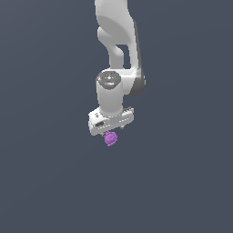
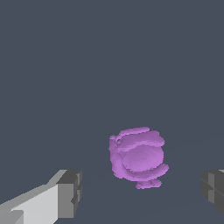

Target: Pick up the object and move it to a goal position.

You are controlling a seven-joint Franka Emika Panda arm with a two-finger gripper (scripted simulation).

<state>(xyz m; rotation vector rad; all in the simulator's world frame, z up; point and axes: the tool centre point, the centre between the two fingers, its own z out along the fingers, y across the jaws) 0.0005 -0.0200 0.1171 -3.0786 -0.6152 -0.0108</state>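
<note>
The object (image 1: 110, 139) is a tiny purple, lumpy-ridged, roundish thing directly under the white gripper (image 1: 111, 130) in the exterior view. The arm points straight down over it. In the wrist view the object (image 2: 138, 158) lies between the two dark finger pads, one pad (image 2: 70, 194) on one side and the other pad (image 2: 212, 189) on the other. There is a clear gap between the object and each pad. The gripper (image 2: 141, 191) is open and touches nothing.
A plain dark grey-blue surface (image 1: 45, 182) fills both views. No other objects, containers or edges show. The arm's upper links (image 1: 118, 32) rise out of the exterior view's top.
</note>
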